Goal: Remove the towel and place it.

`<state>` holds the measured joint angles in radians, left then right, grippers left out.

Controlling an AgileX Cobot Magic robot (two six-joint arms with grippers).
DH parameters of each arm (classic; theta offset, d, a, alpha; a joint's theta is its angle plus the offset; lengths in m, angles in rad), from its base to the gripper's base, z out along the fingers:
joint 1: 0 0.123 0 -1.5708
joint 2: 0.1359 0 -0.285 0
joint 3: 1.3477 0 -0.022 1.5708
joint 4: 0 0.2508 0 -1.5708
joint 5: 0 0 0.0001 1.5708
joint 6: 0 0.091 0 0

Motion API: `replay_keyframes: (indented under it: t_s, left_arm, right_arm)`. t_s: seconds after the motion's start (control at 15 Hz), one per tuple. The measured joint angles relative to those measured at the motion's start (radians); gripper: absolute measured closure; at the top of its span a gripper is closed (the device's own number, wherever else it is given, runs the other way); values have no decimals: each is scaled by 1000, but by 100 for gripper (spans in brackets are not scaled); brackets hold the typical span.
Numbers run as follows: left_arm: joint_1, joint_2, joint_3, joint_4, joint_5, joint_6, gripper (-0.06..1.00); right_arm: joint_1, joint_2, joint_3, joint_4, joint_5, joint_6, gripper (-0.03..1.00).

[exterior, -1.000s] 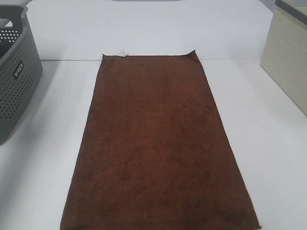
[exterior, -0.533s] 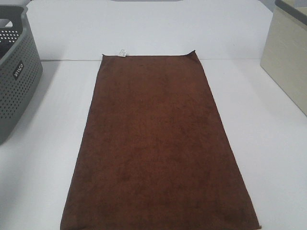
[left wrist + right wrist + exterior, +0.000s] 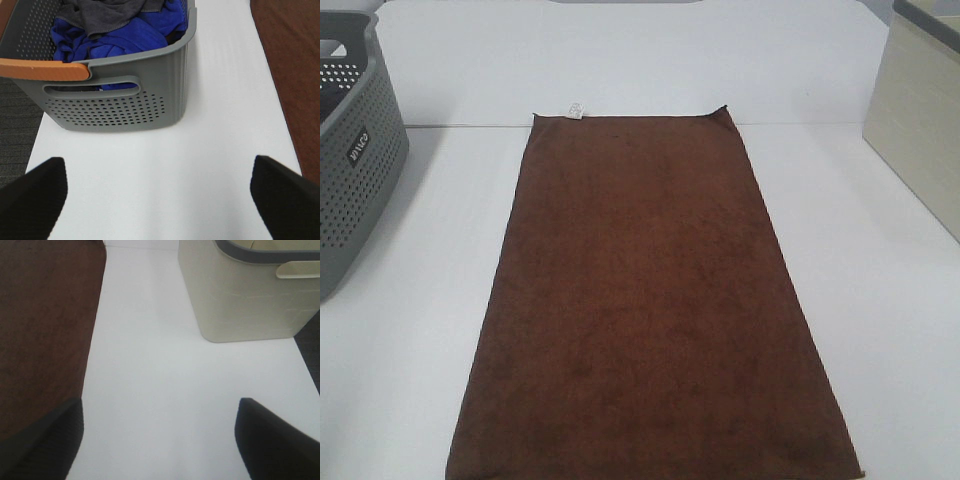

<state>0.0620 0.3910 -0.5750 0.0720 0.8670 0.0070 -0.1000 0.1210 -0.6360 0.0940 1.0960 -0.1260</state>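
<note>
A grey perforated basket [image 3: 355, 150] stands at the left edge of the white table [image 3: 880, 300]. It holds blue cloth [image 3: 115, 37] and grey cloth [image 3: 107, 12]. A cream bin [image 3: 920, 110] sits at upper right.

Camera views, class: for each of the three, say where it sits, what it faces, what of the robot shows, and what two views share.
Exterior high: above the table, looking down on the towel; no robot shows.
Left wrist: on the left arm, facing the grey basket; open left pincer shows.
Right wrist: on the right arm, facing the cream bin; open right pincer shows.
Shared: every view shows the towel.

The high view looks steeply down on the towel [image 3: 650, 310]; each wrist view catches one towel edge
</note>
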Motion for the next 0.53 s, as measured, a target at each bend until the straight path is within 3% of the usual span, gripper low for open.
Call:
replay_keyframes:
  t_s: [0.2, 0.4, 0.53]
  left_arm:
    - [0, -147, 49, -9, 52, 0, 3]
    - [0, -379, 53, -58, 219, 0, 3]
    - [0, -395, 53, -72, 236, 0, 3]
  right_arm:
    - [0, -63, 1, 0, 11, 0, 17]
    - [0, -125, 41, 0, 113, 0, 17]
    - [0, -125, 76, 0, 125, 0, 19]
